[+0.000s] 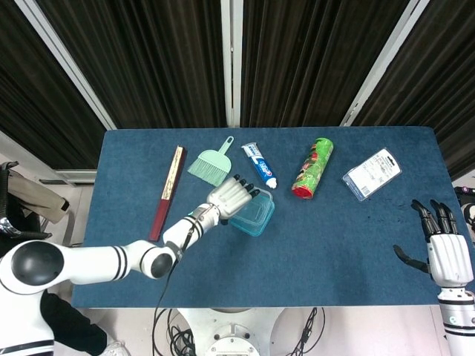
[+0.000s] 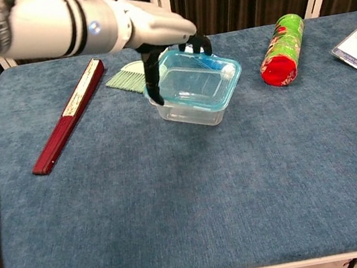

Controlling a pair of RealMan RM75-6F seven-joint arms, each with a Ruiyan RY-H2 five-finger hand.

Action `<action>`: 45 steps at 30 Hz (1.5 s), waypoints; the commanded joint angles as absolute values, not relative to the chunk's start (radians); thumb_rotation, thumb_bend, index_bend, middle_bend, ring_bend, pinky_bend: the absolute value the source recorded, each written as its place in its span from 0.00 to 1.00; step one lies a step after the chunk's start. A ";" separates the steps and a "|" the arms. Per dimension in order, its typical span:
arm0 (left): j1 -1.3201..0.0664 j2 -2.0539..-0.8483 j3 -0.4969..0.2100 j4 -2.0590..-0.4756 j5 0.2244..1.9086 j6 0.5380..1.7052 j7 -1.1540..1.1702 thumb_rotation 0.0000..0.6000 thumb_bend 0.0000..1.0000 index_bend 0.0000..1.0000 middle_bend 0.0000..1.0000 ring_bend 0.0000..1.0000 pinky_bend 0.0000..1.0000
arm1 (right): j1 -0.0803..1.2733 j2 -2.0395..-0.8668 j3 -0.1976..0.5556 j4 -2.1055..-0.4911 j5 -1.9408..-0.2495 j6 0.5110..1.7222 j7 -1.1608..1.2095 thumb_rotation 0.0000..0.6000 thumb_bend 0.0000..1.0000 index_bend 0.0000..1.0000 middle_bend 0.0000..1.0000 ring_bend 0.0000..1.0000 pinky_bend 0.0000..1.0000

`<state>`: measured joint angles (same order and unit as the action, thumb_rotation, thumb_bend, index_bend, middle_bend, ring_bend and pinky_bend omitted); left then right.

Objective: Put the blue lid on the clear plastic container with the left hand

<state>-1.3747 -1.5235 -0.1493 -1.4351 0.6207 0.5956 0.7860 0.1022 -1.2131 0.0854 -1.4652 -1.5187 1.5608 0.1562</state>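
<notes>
Fingers of my left hand (image 2: pixel 155 29) grip the blue lid (image 2: pixel 195 81) at its near-left edge, thumb hanging down along the side, and the lid sits over the clear plastic container (image 2: pixel 192 110) directly under my palm (whether it is pressed fully home I cannot tell). Just behind my left hand lies the green dustpan brush (image 1: pixel 211 165); the toothpaste tube (image 1: pixel 259 165) lies close beside my fingertips, and the red folding fan (image 2: pixel 70 112) lies well off to my hand's outer side on the blue bench (image 2: pixel 190 207). Further beyond the toothpaste rest the green snack can (image 2: pixel 281 49) and a packaged card (image 1: pixel 372 173). My right hand (image 1: pixel 441 248) is well apart at the bench's near right corner, fingers spread, holding nothing.
</notes>
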 commanded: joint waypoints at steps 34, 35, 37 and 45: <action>-1.668 -1.628 0.099 -1.177 0.330 0.449 0.616 1.00 0.13 0.30 0.27 0.17 0.15 | 0.109 -1.218 0.104 -1.460 -1.495 1.518 0.161 1.00 0.13 0.00 0.16 0.00 0.00; -1.673 -1.630 0.106 -1.174 0.321 0.449 0.614 1.00 0.13 0.30 0.27 0.17 0.15 | 0.109 -1.219 0.104 -1.459 -1.495 1.519 0.163 1.00 0.12 0.00 0.16 0.00 0.00; -1.684 -1.634 0.119 -1.165 0.298 0.447 0.607 1.00 0.13 0.30 0.27 0.17 0.15 | 0.108 -1.219 0.103 -1.456 -1.494 1.518 0.165 1.00 0.12 0.00 0.16 0.00 0.00; -1.723 -1.649 0.168 -1.137 0.218 0.435 0.583 1.00 0.13 0.29 0.26 0.17 0.16 | 0.103 -1.219 0.104 -1.449 -1.494 1.522 0.175 1.00 0.12 0.00 0.16 0.00 0.00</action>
<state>-1.7178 -1.6463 0.1633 -1.1406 0.2235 0.4356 0.5858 0.1030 -1.2188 0.1040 -1.4493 -1.4942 1.5216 0.1748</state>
